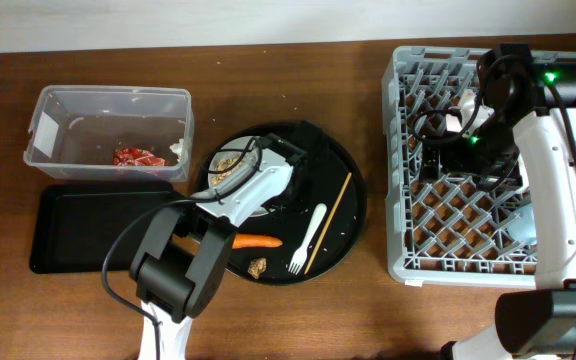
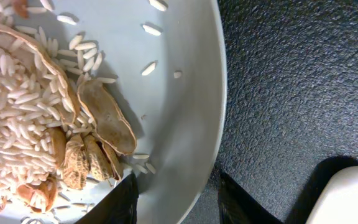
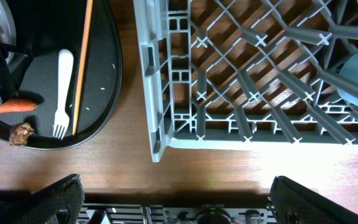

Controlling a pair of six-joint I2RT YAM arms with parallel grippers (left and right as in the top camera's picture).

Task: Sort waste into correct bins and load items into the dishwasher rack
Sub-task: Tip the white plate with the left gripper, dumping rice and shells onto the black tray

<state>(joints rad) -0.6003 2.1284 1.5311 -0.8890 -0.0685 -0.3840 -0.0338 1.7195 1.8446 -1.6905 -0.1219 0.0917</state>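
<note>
The left wrist view shows the left tool (image 2: pixel 176 199) spread astride the rim of the white plate (image 2: pixel 188 93), rice (image 2: pixel 11 93) heaped inside, on the round black tray (image 2: pixel 291 74); the right wrist view shows the right tool (image 3: pixel 176 190) released, near the rack (image 3: pixel 166 81).

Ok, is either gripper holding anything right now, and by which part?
Nothing is held. The left gripper straddles the rim of the white plate, jaws apart; the right gripper is open and empty.

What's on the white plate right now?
A pile of beige rice and brown peanut-like shells lie on the white plate. Overhead, the left arm covers most of it, so the rest is unseen.
</note>
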